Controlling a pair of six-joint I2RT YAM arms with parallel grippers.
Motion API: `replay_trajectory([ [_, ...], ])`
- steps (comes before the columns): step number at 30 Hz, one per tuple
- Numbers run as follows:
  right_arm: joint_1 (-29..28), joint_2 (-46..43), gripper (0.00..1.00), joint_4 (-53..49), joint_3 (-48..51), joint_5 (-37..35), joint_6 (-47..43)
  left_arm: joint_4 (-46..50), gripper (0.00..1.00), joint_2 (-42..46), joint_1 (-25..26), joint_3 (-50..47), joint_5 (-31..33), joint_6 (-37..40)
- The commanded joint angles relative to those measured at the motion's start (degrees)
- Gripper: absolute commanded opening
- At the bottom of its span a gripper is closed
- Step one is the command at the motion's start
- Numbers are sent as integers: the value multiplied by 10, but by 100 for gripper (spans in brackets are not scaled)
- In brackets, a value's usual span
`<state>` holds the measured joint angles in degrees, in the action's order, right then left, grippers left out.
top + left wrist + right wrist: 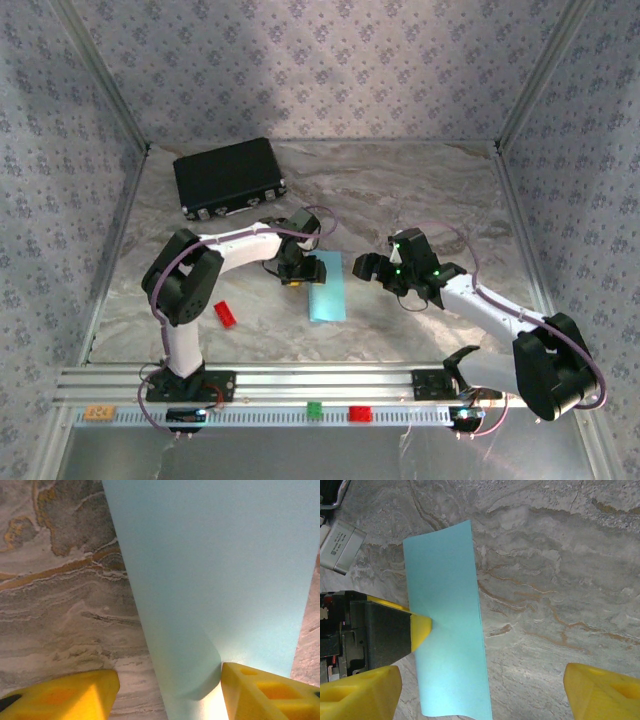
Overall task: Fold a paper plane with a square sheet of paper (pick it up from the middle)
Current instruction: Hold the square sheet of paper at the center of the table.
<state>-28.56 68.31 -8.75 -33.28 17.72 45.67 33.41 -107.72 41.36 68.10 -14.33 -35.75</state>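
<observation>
The light-blue square sheet of paper lies on the marble table, folded over into a narrow rectangle. My left gripper stands at its left long side, open. One yellow finger touches the rounded fold, while the other finger rests apart on bare table. In the right wrist view that fingertip presses on the sheet's left edge. My right gripper hovers just right of the sheet, open wide with nothing between its fingers. A paper plane is out of view.
A black case sits at the back left. A small red brick lies beside the left arm. Green and red bricks rest on the front rail. Patterned walls close in the sides and the back.
</observation>
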Motion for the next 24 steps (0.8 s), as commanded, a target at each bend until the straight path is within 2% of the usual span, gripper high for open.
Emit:
replay_trajectory([
  [1,-4,2,86,-18,-19,-10,0,-60,59,-55,4,-34,-3,-8],
  [10,-4,5,86,-20,-20,-11,-1,-34,59,-71,6,-18,-2,33],
  [24,-6,16,86,-14,-20,-10,2,-35,60,-73,7,-12,1,28],
])
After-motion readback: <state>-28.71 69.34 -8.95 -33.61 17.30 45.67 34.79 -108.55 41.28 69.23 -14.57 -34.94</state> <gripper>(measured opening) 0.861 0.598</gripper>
